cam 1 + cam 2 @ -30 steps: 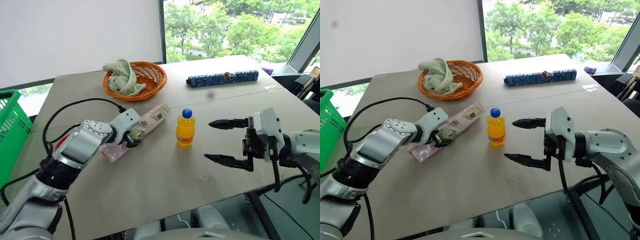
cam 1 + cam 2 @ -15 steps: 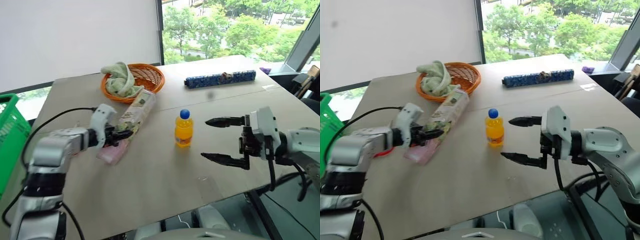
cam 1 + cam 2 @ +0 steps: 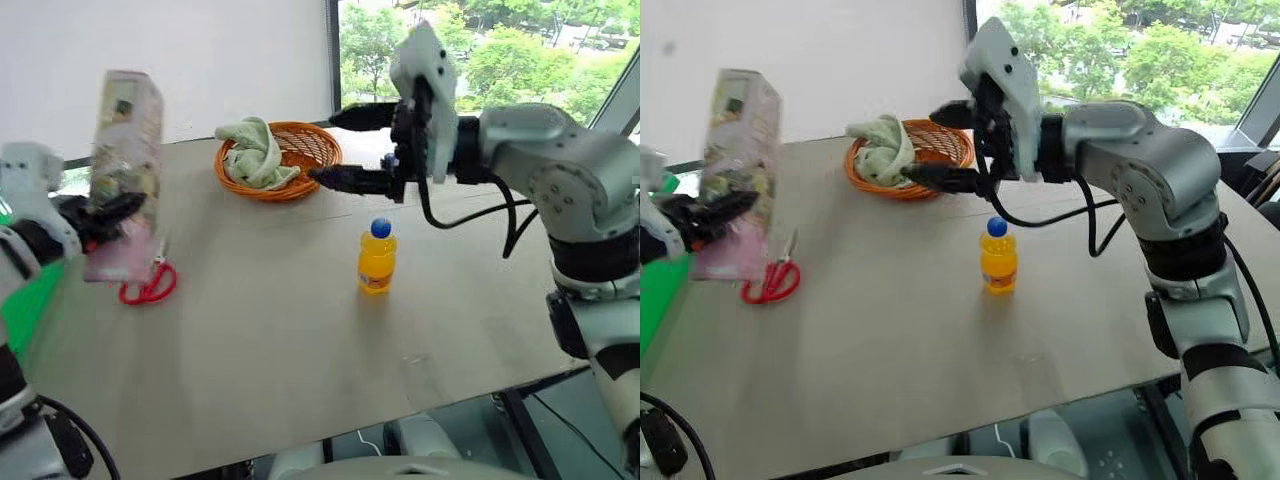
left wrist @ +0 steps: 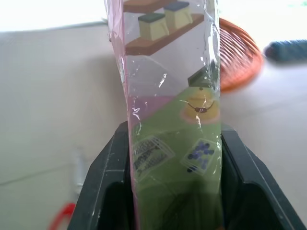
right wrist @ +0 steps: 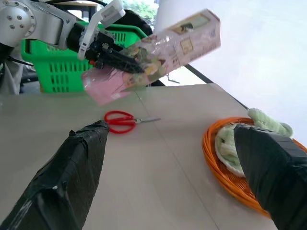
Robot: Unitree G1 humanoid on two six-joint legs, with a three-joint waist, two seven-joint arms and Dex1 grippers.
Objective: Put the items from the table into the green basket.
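Long pink floral-patterned box (image 3: 122,170) pinched upright in the left gripper (image 3: 105,215).
Right gripper (image 3: 345,148), spread and empty, hangs above the small orange bottle (image 3: 376,259).

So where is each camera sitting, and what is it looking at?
Head, left and right eye: look forward and down over the table; both arms show, the left gripper lifting the pink box, the right gripper open above the orange bottle.
Left wrist: looks along its black fingers, clamped on the box.
Right wrist: looks between its open fingers at the scissors and green basket.
Shared: both wrist views catch the box and the orange wicker basket.
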